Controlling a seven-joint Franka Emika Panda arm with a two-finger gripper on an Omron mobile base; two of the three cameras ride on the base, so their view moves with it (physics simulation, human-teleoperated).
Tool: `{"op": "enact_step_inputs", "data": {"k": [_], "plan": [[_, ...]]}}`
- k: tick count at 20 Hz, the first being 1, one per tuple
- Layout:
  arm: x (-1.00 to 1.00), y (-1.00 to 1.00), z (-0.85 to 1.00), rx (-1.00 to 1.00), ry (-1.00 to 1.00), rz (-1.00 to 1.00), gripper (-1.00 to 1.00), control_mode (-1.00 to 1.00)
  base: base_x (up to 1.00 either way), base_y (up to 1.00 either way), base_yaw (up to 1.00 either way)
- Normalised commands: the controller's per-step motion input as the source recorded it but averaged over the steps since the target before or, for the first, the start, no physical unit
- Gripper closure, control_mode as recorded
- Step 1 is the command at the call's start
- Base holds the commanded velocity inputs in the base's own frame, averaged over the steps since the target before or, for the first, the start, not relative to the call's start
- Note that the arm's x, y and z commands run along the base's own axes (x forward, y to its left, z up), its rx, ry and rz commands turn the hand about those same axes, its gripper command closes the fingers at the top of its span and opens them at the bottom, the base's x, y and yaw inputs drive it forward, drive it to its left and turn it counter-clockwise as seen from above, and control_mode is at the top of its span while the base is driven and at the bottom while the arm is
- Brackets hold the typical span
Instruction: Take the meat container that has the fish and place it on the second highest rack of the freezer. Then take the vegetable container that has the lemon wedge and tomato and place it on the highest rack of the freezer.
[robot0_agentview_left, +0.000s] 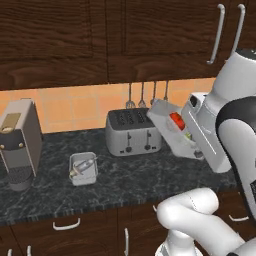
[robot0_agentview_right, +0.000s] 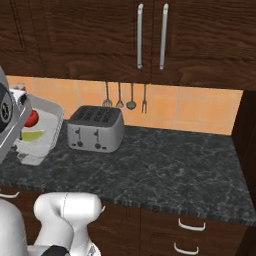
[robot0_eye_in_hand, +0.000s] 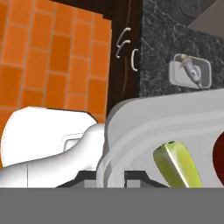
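gripper (robot0_eye_in_hand: 110, 177) pinching rim of vegetable container (robot0_agentview_left: 172, 131), tray tilted steeply in air above counter (robot0_agentview_left: 125, 180) beside toaster (robot0_agentview_left: 132, 131), tomato (robot0_agentview_left: 177, 120) and lemon wedge (robot0_eye_in_hand: 177, 164) inside, meat container (robot0_agentview_left: 83, 168) flat on counter near coffee machine (robot0_agentview_left: 19, 142)

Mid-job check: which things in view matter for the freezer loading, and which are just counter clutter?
Job items: vegetable container, tilted, lifted off the counter, gripped by the tool; meat container on the counter.

Clutter: toaster, coffee machine, hanging utensils.
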Motion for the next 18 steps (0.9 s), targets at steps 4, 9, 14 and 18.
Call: {"op": "enact_step_inputs", "data": {"k": [4, 9, 14, 18], "plan": [[0.0, 0.0, 0.0, 0.0, 0.0, 0.0, 1.0, 1.0, -0.51, 0.0, 0.01], [0.0, 0.0, 0.0, 0.0, 0.0, 0.0, 1.0, 1.0, -0.79, 0.05, -0.67], [0.0, 0.0, 0.0, 0.0, 0.0, 0.0, 1.0, 1.0, -0.62, 0.08, -0.83], [0.0, 0.0, 0.0, 0.0, 0.0, 0.0, 1.0, 1.0, -0.4, 0.11, -0.89]]}}
